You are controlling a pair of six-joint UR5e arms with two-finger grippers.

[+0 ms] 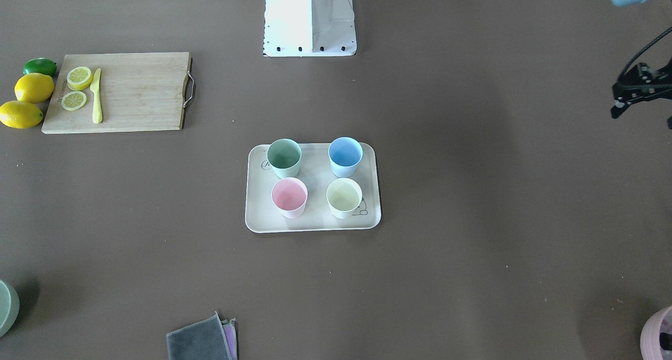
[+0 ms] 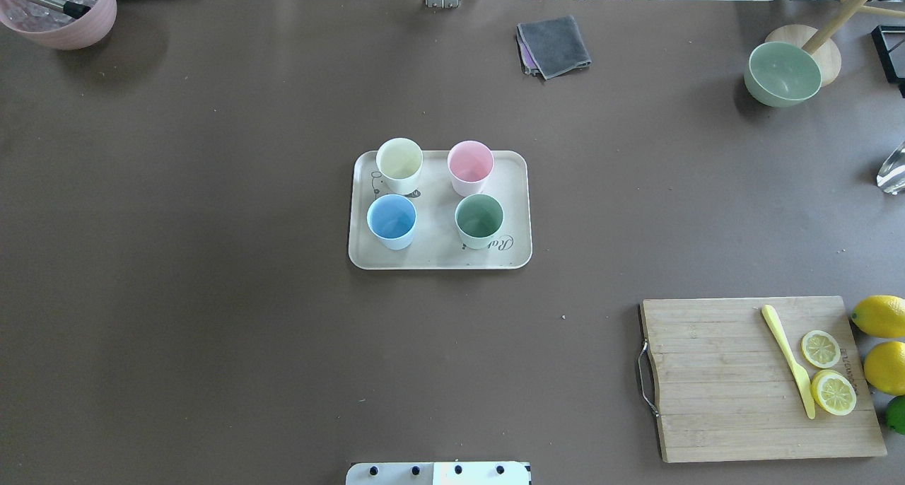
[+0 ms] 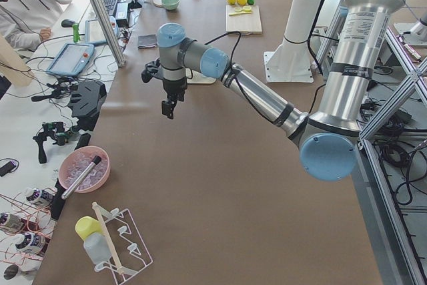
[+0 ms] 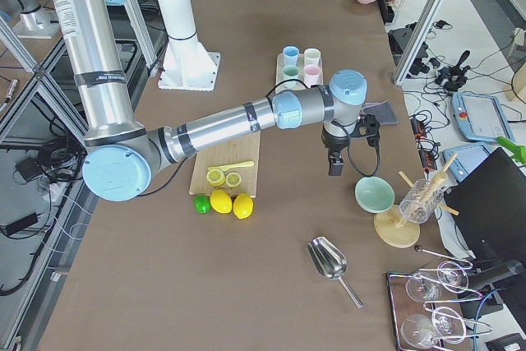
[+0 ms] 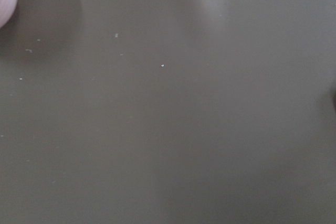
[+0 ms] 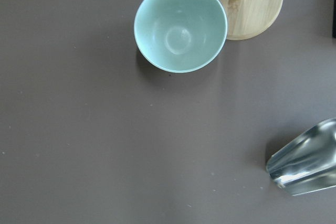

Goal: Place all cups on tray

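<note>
Four cups stand upright on the cream tray [image 2: 438, 257] at the table's middle: pale yellow [image 2: 399, 161], pink [image 2: 470, 163], blue [image 2: 391, 218] and green [image 2: 479, 218]. The tray also shows in the front-facing view [image 1: 315, 221]. My left gripper [image 1: 619, 108] hangs over bare table far from the tray, cut off by the frame edge in the front view, and is wide open. My right gripper [image 4: 335, 166] hangs above the table near the sage bowl, seen only from the side, so I cannot tell its state. Neither wrist view shows fingers.
A wooden cutting board [image 2: 721, 379] holds lemon slices and a yellow knife, with lemons [image 2: 880, 315] beside it. A sage bowl [image 2: 783, 73], a metal scoop [image 6: 310, 158], a grey cloth [image 2: 555, 45] and a pink ribbed pot [image 2: 60, 11] sit near the table's edges.
</note>
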